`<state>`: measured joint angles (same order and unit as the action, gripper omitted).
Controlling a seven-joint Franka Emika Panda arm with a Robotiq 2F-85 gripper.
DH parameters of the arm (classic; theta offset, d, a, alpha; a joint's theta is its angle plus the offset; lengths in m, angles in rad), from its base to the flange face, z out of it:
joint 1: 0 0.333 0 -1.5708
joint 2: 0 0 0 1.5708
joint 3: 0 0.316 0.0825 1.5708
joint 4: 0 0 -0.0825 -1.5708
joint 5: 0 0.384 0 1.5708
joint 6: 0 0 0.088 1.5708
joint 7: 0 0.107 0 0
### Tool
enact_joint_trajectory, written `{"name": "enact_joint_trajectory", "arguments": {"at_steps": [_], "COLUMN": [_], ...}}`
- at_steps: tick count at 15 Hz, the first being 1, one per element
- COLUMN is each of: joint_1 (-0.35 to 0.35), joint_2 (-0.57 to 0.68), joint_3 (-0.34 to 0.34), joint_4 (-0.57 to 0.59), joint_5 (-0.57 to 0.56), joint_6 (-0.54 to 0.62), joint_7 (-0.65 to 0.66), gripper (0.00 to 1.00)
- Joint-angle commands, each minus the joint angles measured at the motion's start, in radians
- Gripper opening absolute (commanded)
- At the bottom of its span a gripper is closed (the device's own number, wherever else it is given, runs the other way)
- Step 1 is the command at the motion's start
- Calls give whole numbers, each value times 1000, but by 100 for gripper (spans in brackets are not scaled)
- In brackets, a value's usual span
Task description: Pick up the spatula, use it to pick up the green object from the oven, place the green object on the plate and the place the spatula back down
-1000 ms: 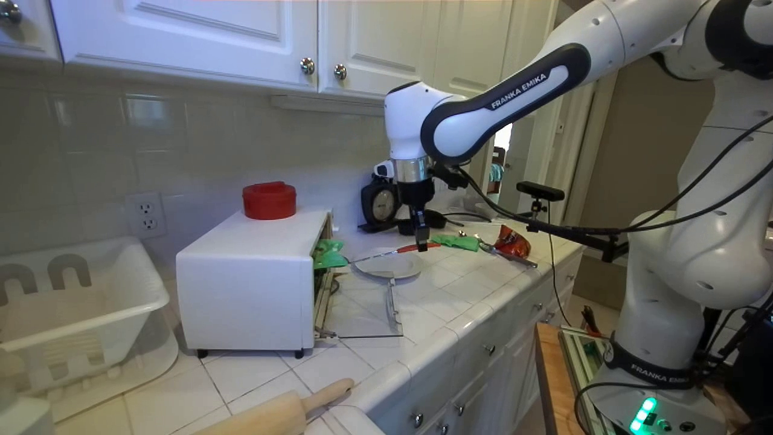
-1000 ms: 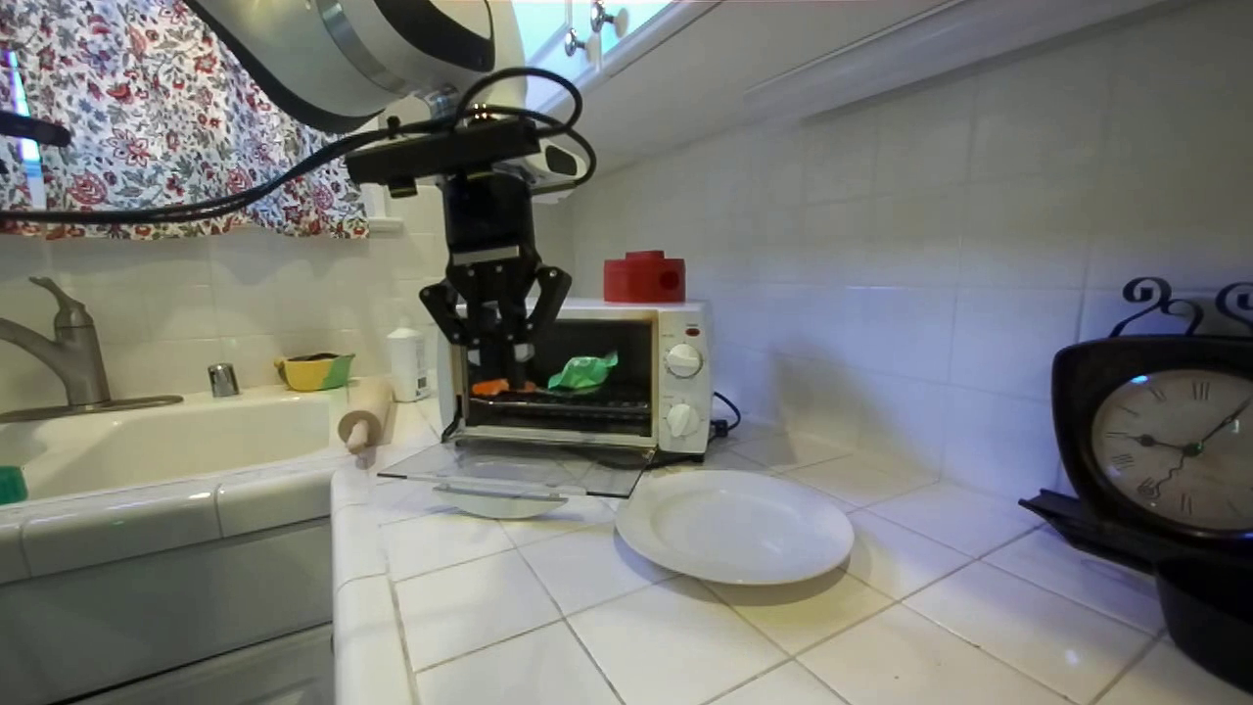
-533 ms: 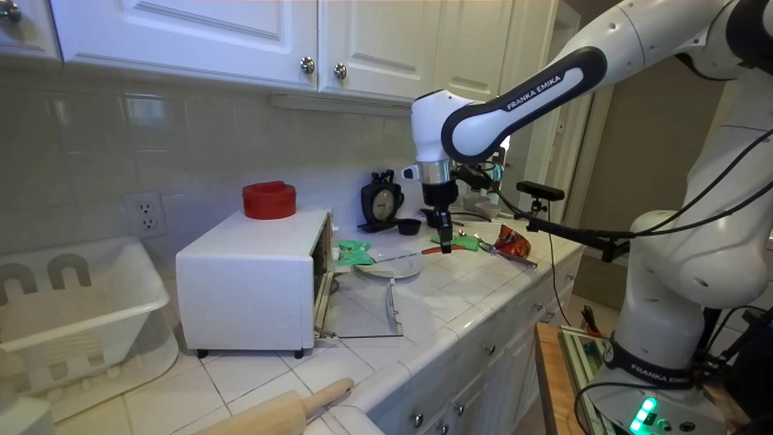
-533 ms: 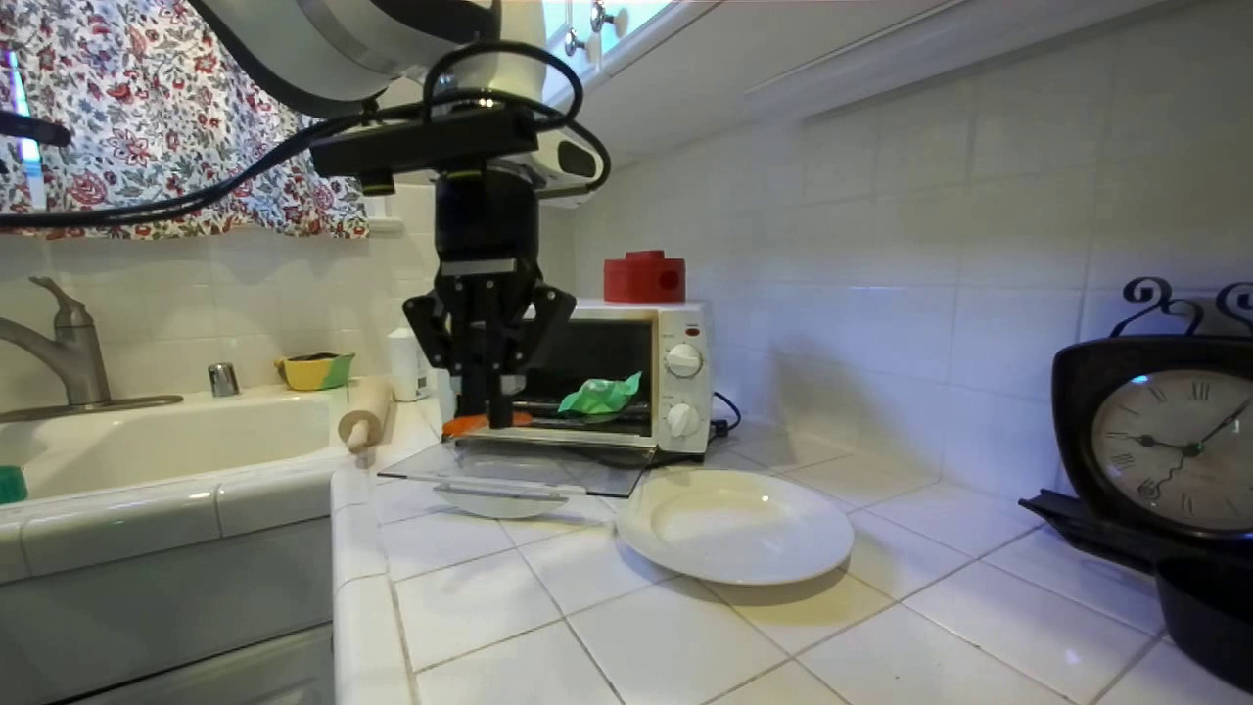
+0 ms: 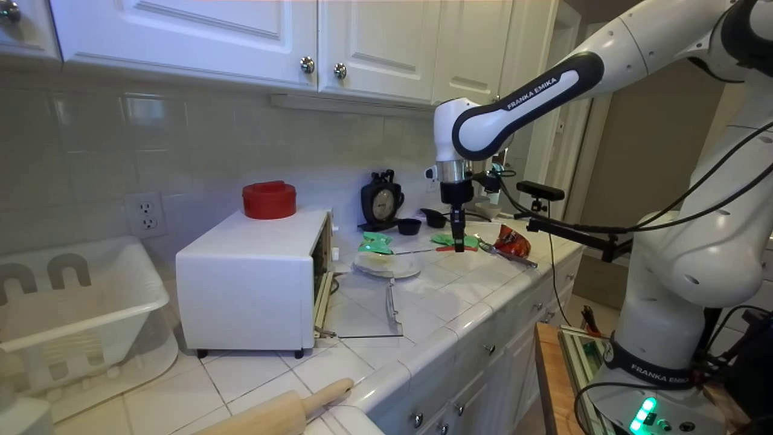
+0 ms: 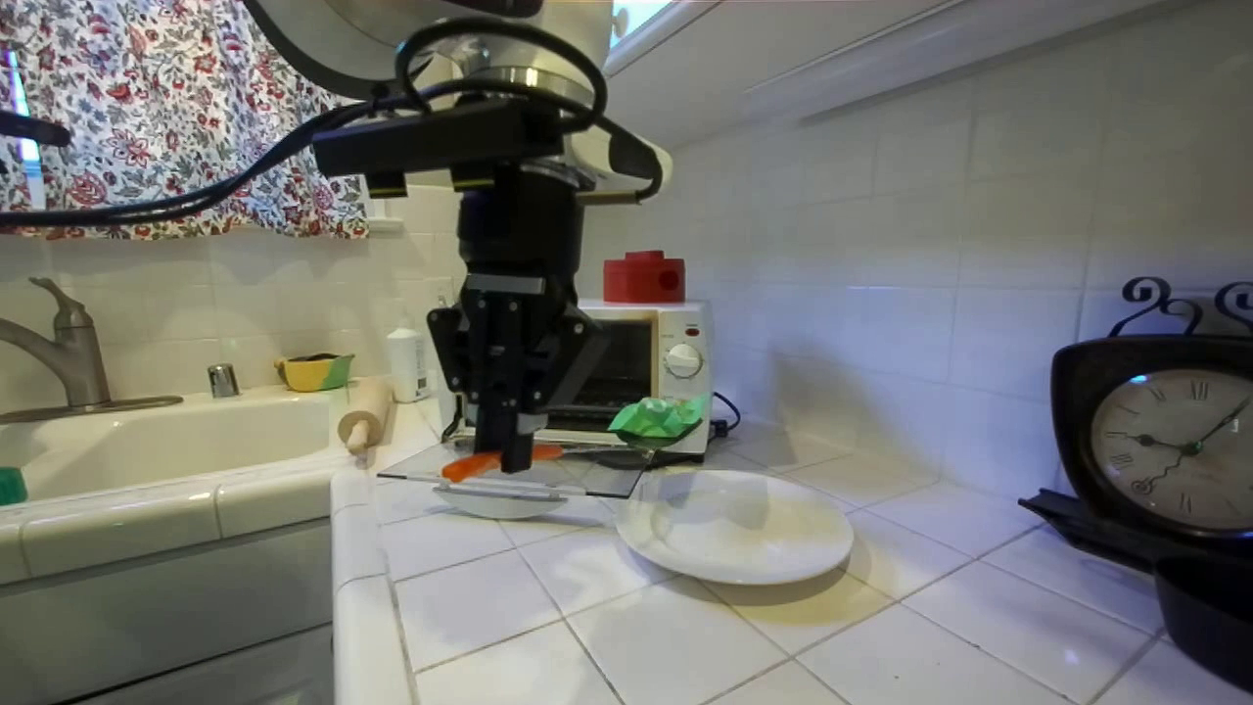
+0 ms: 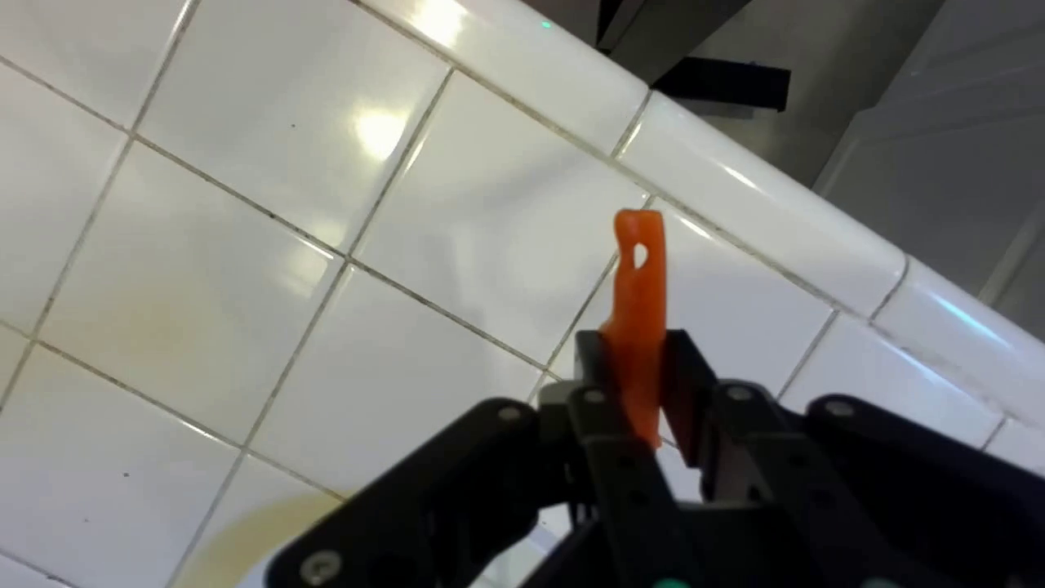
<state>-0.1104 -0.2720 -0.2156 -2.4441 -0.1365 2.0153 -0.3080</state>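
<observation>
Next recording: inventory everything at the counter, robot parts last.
Spatula: one, orange handle, in gripper
Green object: one, green, on spatula
Plate: one, white, counter
Oven: one, white, counter
Container: one, red, atop oven
Clock: one, black, counter
Cups: two, black, beside clock
Bag: one, red, counter
Utensil: one, dark handle, near bag
Other green item: one, green, near bag
Dish rack: one, white, near oven
Sink: one, white, in counter
Rolling pin: one, tan, by sink
Bottle: one, white, near rolling pin
Bowl: one, yellow and green, by sink
Arm: one, white, over counter
Gripper: one, black, shut on spatula
</observation>
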Motion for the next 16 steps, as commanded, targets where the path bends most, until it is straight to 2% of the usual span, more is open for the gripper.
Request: {"name": "enact_joint_trajectory", "arguments": {"at_steps": [1,6,12,16], "joint_1": [-46,-83,-90,-86], "joint_2": [-3,64,101,130], "joint_3": [-33,-31,8,17], "joint_4": [8,52,60,56], "joint_5": [38,-1,-112,-171], "joint_6": [25,32,2,-18], "joint_7": [13,96,251,309], "gripper": [5,5,5,5]}}
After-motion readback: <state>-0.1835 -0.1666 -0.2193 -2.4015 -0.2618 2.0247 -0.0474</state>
